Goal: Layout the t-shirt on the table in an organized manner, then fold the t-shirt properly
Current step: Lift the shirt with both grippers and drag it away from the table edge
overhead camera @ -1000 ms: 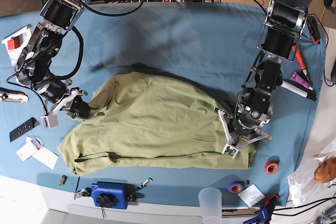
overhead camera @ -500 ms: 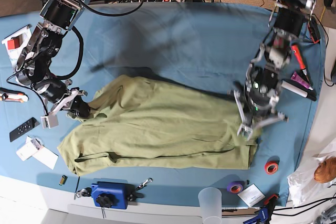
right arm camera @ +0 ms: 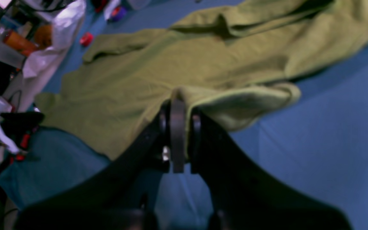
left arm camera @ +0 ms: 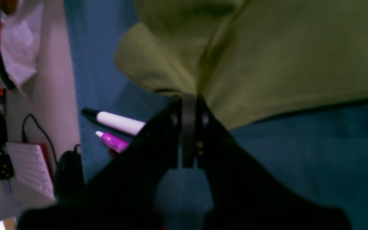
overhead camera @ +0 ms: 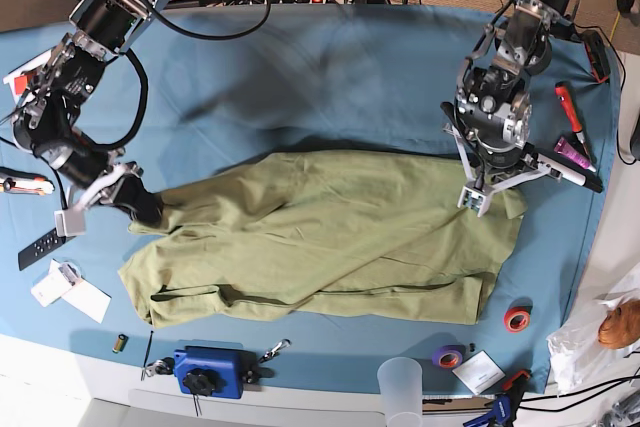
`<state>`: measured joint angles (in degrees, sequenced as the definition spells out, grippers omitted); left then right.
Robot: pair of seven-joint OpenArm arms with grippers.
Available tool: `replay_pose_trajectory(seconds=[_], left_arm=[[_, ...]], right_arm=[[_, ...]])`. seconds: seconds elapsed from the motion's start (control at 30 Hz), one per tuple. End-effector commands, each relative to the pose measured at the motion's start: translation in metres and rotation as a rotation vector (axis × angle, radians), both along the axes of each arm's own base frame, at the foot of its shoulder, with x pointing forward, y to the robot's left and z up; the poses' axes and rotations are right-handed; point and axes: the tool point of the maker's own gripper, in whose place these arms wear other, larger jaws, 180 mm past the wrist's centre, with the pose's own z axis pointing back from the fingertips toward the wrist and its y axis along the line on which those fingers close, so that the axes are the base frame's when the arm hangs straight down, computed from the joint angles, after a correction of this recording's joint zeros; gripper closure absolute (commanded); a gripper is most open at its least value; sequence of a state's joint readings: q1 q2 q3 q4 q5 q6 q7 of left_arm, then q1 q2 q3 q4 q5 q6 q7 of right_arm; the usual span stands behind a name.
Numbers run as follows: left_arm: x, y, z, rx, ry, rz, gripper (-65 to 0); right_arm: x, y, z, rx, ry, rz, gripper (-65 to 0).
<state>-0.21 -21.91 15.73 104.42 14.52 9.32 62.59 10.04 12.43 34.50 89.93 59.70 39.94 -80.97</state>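
At the far left of the base view, the right gripper (overhead camera: pixel 135 205) had its jaws clamped on a bunched edge of the shirt (overhead camera: pixel 320 237). The shirt lay crumpled across the middle of the table (overhead camera: pixel 330 77), one fold doubled over along its near side. At the right, the left gripper (overhead camera: pixel 487 192) was clamped on the opposite corner. Gripping both ends looked meant for drawing the cloth out flat.
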Motion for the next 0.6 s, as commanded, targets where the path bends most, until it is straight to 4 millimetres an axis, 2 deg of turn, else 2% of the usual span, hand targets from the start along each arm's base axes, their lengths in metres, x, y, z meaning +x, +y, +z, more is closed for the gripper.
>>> replay_pose_trajectory(seconds=[0.0,0.13,0.4,0.47,0.57], left_arm=[[0.001,0.003,0.009,0.013,-0.031,0.002,0.0],[-0.015,0.007,0.001,0.041,-0.024,0.031,0.0],[-0.045,0.037,-0.011,0.091,0.013,0.129,0.0],[-0.052,0.044,-0.012,0.089,0.026,0.152,0.0],[-0.059,0.046,-0.009,0.079,0.019,0.163,0.0]], right_arm=[[0.002,-0.005,0.012,-0.015,-0.041,-0.005,0.0],[-0.016,-0.004,-0.010,-0.014,0.024,-0.004,0.0],[-0.051,-0.004,-0.045,-0.010,0.138,-0.003,0.0],[-0.058,-0.003,-0.048,0.004,0.144,-0.001,0.0],[-0.065,-0.005,-0.034,0.015,0.098,-0.009,0.0]])
